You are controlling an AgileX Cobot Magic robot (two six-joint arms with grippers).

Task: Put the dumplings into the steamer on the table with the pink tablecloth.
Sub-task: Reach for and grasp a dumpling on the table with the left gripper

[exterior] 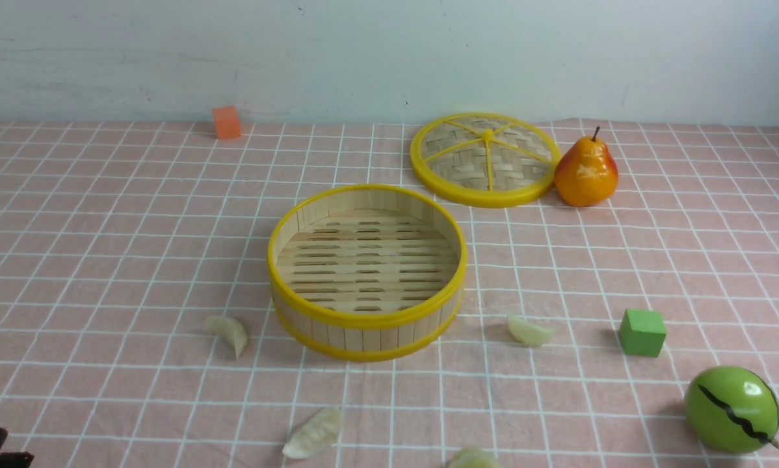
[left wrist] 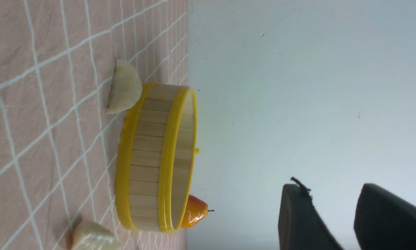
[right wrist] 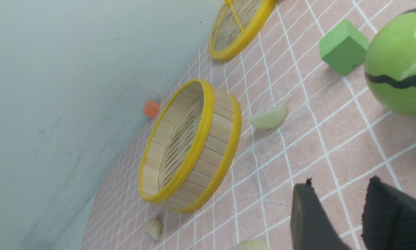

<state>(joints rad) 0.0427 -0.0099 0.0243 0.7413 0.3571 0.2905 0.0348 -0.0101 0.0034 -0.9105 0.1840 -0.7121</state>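
A pink grid tablecloth [exterior: 136,273] stretches to a pale wall [exterior: 363,58]; both grippers' fingers [left wrist: 305,218] [right wrist: 312,218] stand apart, holding nothing

An empty steamer [exterior: 367,335] sits on the pink tablecloth [exterior: 136,260], with one dumpling [exterior: 230,333] to its left, another [exterior: 530,331] to its right and two nearer the camera; behind it lie an orange block [exterior: 226,123] and a woven lid [exterior: 519,166] touching a pear [exterior: 586,172], while a green cube [exterior: 642,333] and a green ball [exterior: 732,409] rest at right
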